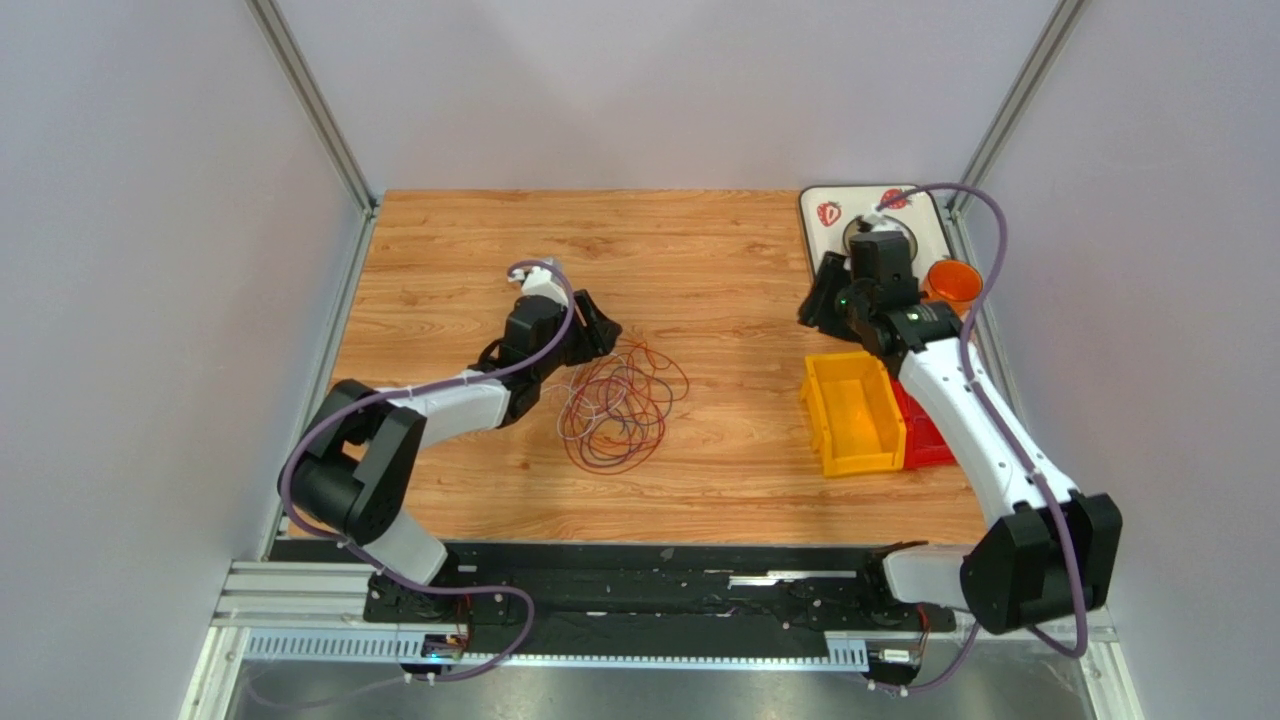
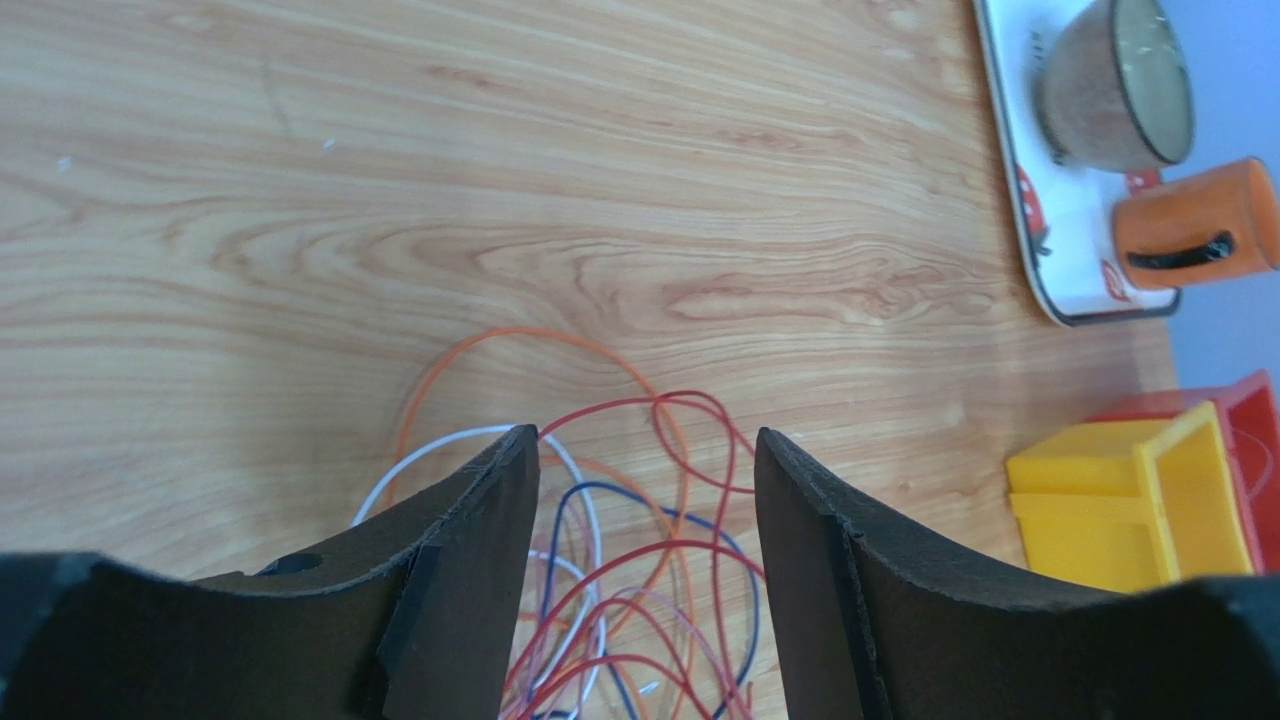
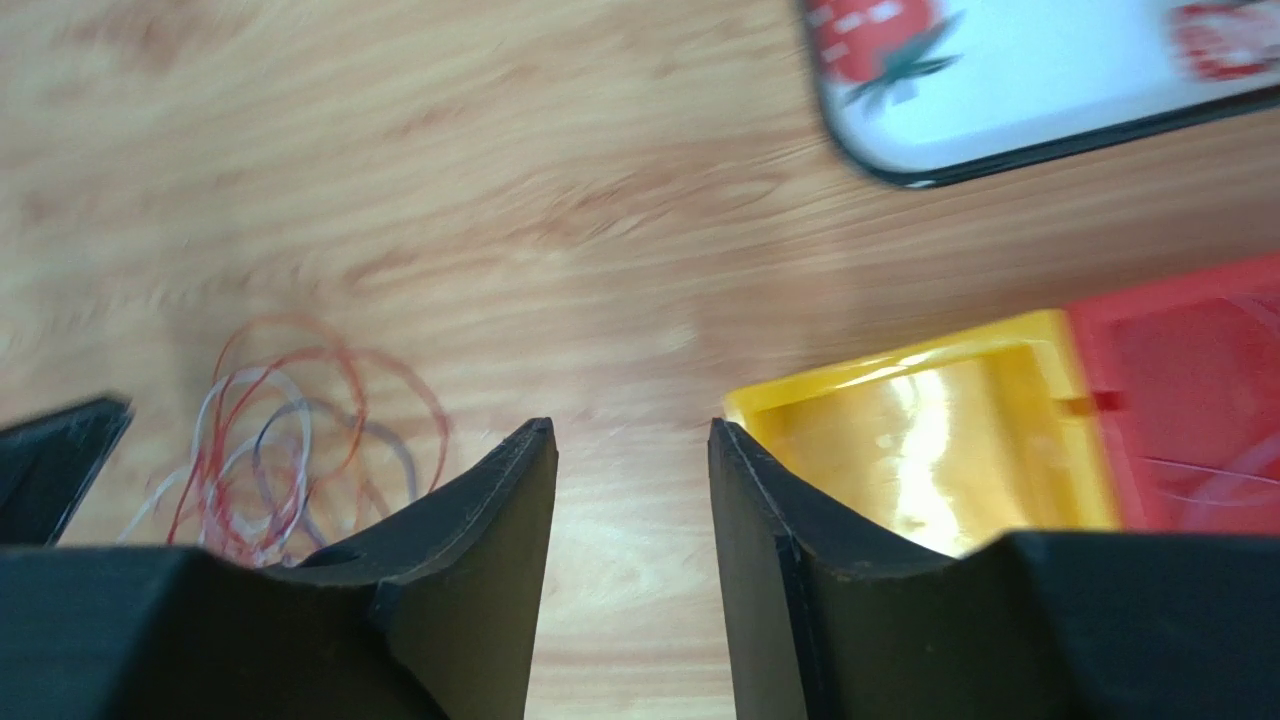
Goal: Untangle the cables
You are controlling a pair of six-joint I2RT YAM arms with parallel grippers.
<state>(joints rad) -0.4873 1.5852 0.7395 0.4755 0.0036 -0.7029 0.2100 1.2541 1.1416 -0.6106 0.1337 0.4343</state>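
The cables [image 1: 616, 405] lie in one tangled heap of thin red, orange, whitish and dark loops on the wooden table. My left gripper [image 1: 601, 323] hovers at the heap's upper left edge. In the left wrist view it [image 2: 646, 438] is open, and red, blue-black and white strands [image 2: 646, 600] show on the table between its fingers without being pinched. An orange loop [image 2: 511, 342] arcs past the fingertips. My right gripper [image 1: 824, 300] is far to the right, beside the yellow bin. It [image 3: 631, 428] is open over bare wood, holding nothing. The cables [image 3: 293, 443] appear blurred at its left.
A yellow bin [image 1: 854, 413] and a red bin [image 1: 924, 435] stand side by side at the right. Behind them lies a white tray [image 1: 842, 203] with strawberry prints, and an orange cup [image 1: 950, 281] is on it. A brown pot [image 2: 1112, 83] stands on the tray.
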